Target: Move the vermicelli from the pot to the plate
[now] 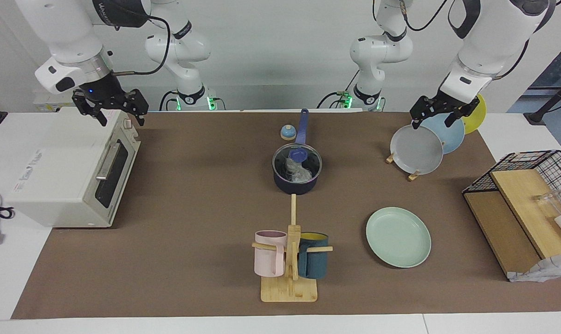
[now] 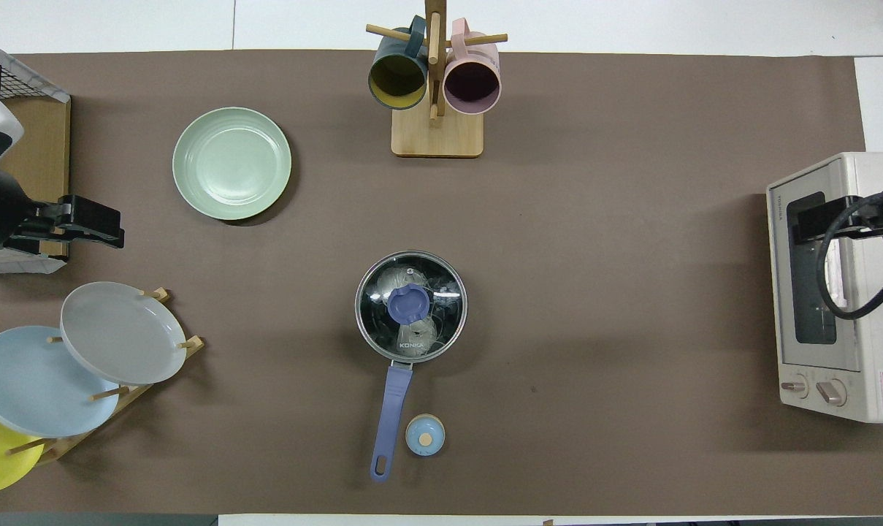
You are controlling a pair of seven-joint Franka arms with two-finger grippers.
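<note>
Vermicelli [image 1: 298, 171] sits inside the lidded pot [image 1: 295, 184] at frame centre, well apart from both hands: left hand [image 1: 440, 112], fingers apart, upper right; right hand [image 1: 114, 109], apart, upper left. Probably light, soft, slippery; pinch a clump's middle.

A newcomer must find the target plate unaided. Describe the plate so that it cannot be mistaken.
Start at the wooden mug stand on the brown mat's edge farthest from the robots. Toward the left arm's end from it lies the plate, flat on the mat. It is pale mint green and empty, whereas the grey, light-blue and yellow plates stand tilted in a rack.
</note>
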